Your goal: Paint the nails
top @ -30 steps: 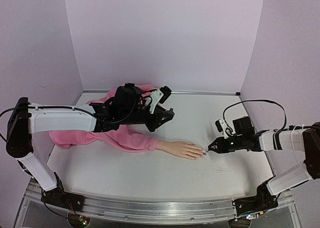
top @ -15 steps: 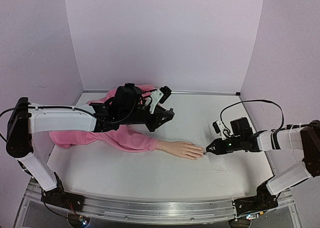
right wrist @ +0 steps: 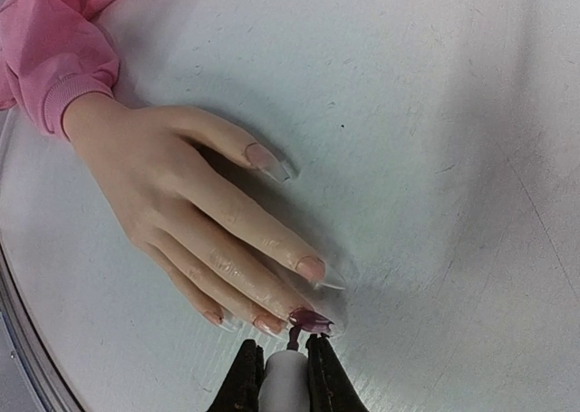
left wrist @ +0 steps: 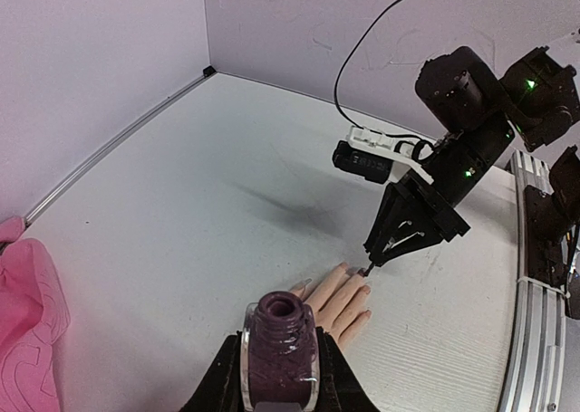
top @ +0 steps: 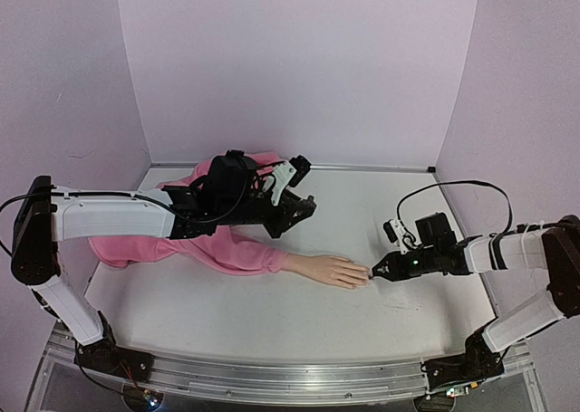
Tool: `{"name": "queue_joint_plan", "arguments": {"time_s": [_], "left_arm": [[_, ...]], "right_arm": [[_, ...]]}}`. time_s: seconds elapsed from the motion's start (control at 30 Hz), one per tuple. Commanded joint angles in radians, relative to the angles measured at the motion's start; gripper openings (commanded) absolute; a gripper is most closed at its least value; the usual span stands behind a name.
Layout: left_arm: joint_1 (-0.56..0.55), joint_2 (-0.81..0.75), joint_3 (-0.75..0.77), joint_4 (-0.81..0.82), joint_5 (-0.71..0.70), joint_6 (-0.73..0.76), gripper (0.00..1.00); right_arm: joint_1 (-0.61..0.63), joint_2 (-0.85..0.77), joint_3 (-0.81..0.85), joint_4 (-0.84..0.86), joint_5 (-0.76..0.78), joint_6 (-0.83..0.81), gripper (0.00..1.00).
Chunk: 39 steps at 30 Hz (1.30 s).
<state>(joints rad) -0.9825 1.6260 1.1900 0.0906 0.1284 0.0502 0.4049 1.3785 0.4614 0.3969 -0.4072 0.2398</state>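
White table (top: 272, 312) carries a pink sleeve (top: 227, 249) and a mannequin hand (top: 331, 270), which lies palm down just ahead of the right gripper (right wrist: 283, 367) and well beyond the left gripper (left wrist: 279, 389). The left gripper is clamped tight on an open bottle (left wrist: 278, 340) of dark purple polish sitting between its fingers. The right gripper is pinched on the white cap (right wrist: 284, 380), whose brush (right wrist: 294, 336) projects past the fingertips. The nails (right wrist: 311, 269) point toward the right fingers: the one directly ahead of them, touched by the brush tip, is lacquered purple, and those to either side are skin-toned.
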Motion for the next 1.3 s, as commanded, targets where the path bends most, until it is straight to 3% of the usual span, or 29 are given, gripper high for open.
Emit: {"name": "queue_joint_plan", "arguments": {"time_s": [0.0,1.27], "left_arm": [[0.004,-0.023,0.015,0.071,-0.006,-0.009,0.00],[0.004,-0.022,0.015,0.071,-0.008,-0.006,0.00]], "right_arm": [[0.008,0.009,0.031,0.013,-0.005,-0.010,0.00],[0.014,0.007,0.026,0.030,0.000,-0.017,0.00]]}}
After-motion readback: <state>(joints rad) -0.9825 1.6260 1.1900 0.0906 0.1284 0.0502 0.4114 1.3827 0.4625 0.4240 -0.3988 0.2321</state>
